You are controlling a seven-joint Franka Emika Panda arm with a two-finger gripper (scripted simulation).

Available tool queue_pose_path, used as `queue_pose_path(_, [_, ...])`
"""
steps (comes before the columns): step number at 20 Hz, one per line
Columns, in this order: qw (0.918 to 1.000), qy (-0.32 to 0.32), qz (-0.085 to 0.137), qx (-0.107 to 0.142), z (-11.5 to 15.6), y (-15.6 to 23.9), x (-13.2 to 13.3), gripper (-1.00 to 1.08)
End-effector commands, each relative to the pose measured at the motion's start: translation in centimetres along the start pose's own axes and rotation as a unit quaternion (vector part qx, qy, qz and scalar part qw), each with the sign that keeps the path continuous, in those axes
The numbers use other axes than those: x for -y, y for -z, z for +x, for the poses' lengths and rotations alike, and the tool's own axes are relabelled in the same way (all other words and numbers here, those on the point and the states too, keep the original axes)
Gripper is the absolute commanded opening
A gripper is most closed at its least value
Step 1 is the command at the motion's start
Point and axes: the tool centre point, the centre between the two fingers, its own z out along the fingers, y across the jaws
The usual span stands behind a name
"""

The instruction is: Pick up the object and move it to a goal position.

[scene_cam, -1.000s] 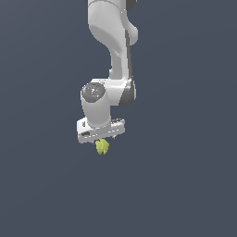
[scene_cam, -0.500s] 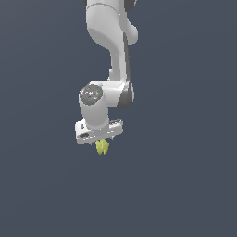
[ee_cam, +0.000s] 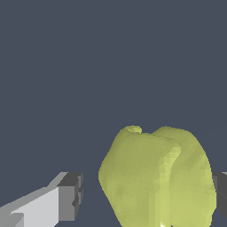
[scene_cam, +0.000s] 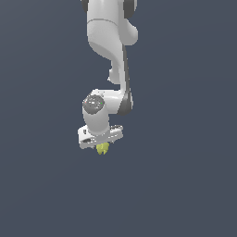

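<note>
The white, jointed Panda arm reaches down from the top of the exterior view against a plain dark blue-grey background, its wrist bent so that the white gripper points downward. Just beneath the flat white hand body rests the small yellow-green, lumpy object with lobed edges, much smaller than the hand above it, on the plain floor.

In the wrist view the same yellow-green object fills much of the picture close to the camera, showing two rounded lobes divided by a shallow vertical crease. It sits between the two fingers, but not centred: one dark grey pad on its white finger stands well apart from the object, with open background showing between them, while the other dark pad appears only as a sliver right at the object's far flank, seemingly touching it. So the jaws stand partly apart with the object off to one side of the gap. Whether they actually clamp it cannot be told from these views, since only one pad looks to be in contact and the object still rests on the floor under the hand.
</note>
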Motion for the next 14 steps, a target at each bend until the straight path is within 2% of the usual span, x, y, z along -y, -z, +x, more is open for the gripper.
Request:
queue_pose_path(1, [1.0000, 0.000, 0.000, -0.001, 0.06, -0.70, -0.03, 1.00])
queue_pose_path(4, [1.0000, 0.000, 0.000, -0.001, 0.14, -0.82, -0.08, 1.00])
queue_pose_path(5, [1.0000, 0.000, 0.000, -0.001, 0.14, -0.82, -0.08, -1.00])
queue_pose_path(14, [1.0000, 0.000, 0.000, -0.001, 0.14, -0.82, -0.08, -1.00])
